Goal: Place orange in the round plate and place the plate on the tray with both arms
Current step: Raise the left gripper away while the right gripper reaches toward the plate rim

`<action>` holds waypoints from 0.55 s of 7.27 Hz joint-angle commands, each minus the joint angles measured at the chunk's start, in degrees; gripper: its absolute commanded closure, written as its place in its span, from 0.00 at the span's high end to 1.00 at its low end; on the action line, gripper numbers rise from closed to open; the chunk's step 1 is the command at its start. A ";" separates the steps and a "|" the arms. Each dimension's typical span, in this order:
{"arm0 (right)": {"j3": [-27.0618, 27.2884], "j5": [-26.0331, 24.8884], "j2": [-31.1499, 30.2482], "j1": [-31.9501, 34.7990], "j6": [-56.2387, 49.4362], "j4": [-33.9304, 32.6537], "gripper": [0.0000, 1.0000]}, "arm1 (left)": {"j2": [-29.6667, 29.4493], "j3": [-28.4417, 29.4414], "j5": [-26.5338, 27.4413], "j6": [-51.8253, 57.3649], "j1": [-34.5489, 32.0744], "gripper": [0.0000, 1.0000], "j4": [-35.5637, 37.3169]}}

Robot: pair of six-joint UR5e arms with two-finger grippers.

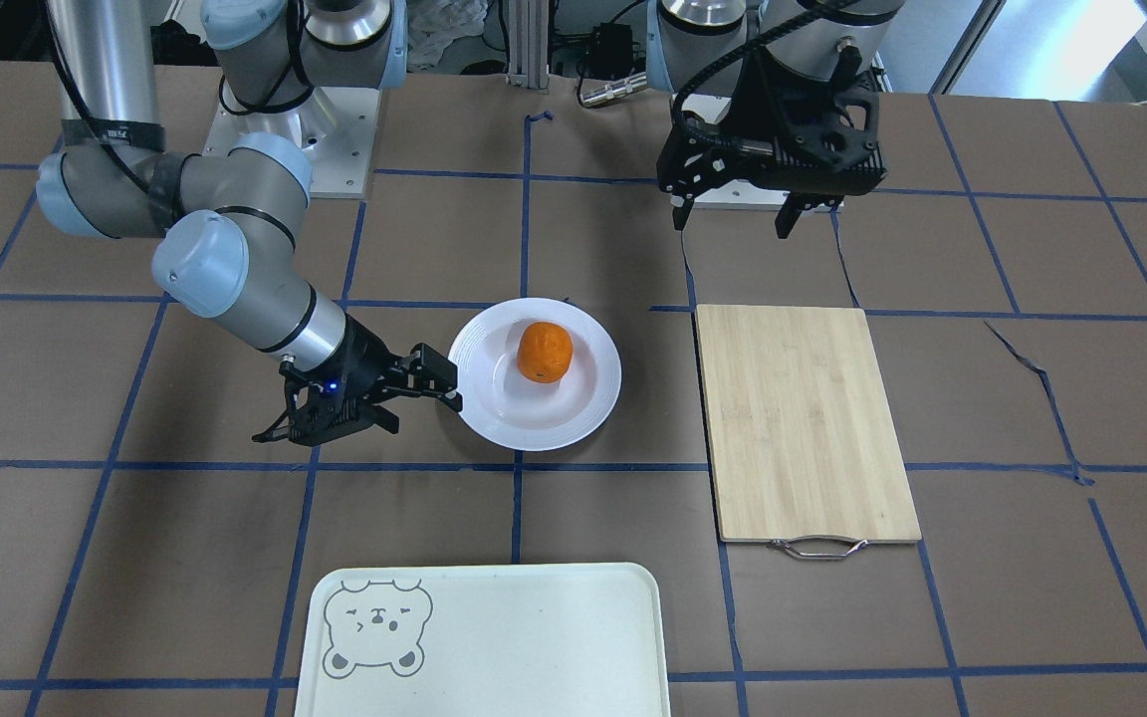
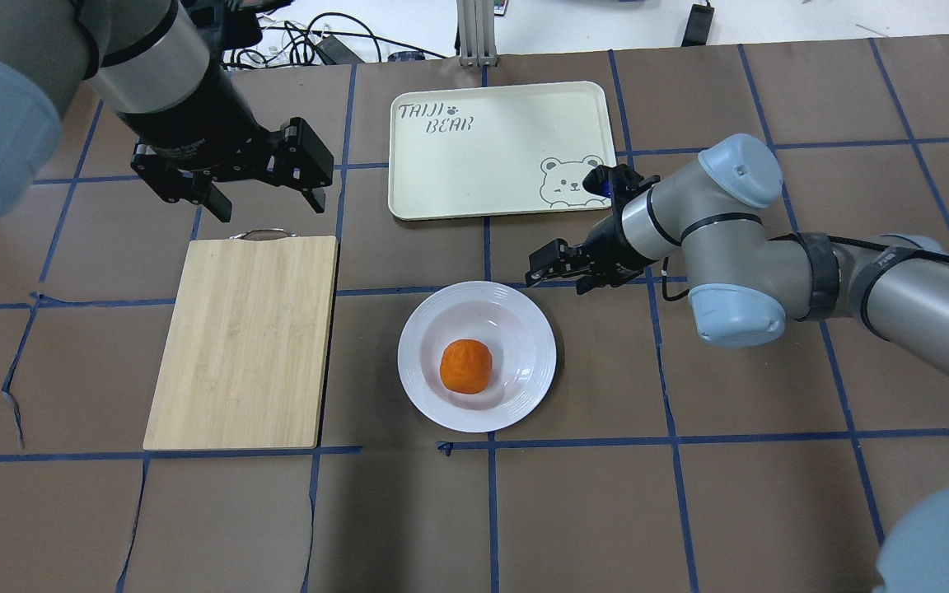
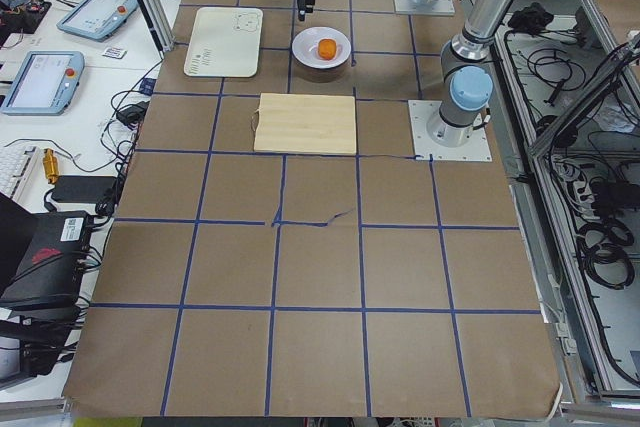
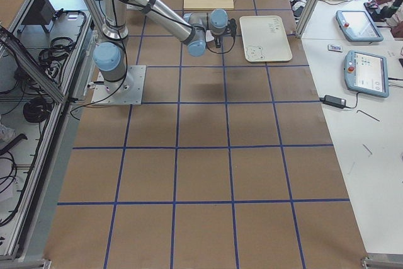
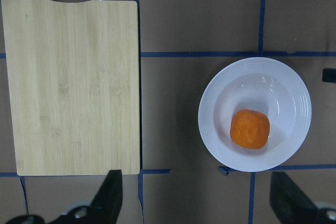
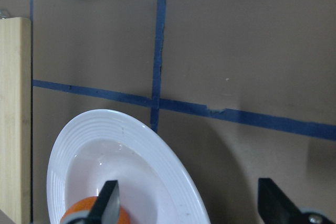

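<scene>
The orange [image 1: 545, 352] lies in the sunken centre of the white round plate [image 1: 494, 423] at mid-table. My right gripper [image 2: 561, 280] hangs low at the plate's far-right rim, open. In its wrist view the gripper [image 6: 191, 203] has part of the plate rim [image 6: 168, 171] and the orange [image 6: 79, 214] showing between its fingers; I cannot tell whether it touches the rim. My left gripper [image 2: 270, 210] is open and empty, held high over the plate side of the board. Its wrist view looks down on the plate [image 5: 220, 145] and the orange [image 5: 250, 128]. The cream tray [image 2: 474, 156] with its bear face lies beyond the plate, with nothing on it.
A bamboo cutting board [image 2: 244, 342] with a metal handle lies to the left of the plate. The brown table [image 2: 689, 494] carries a grid of blue tape. Cables and tablets sit past the table's edges.
</scene>
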 commanded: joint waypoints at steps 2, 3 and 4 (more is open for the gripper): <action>0.29 2.89 4.88 1.88 0.05 -4.55 0.93 | 0.48 -0.13 3.47 0.57 1.50 1.00 0.43; 0.29 2.89 4.88 1.97 0.14 -4.38 0.81 | 0.31 -0.13 3.48 0.50 1.33 1.00 0.69; 0.37 2.80 4.88 1.97 0.14 -4.03 0.76 | 0.22 -0.22 3.48 0.50 1.51 1.00 0.69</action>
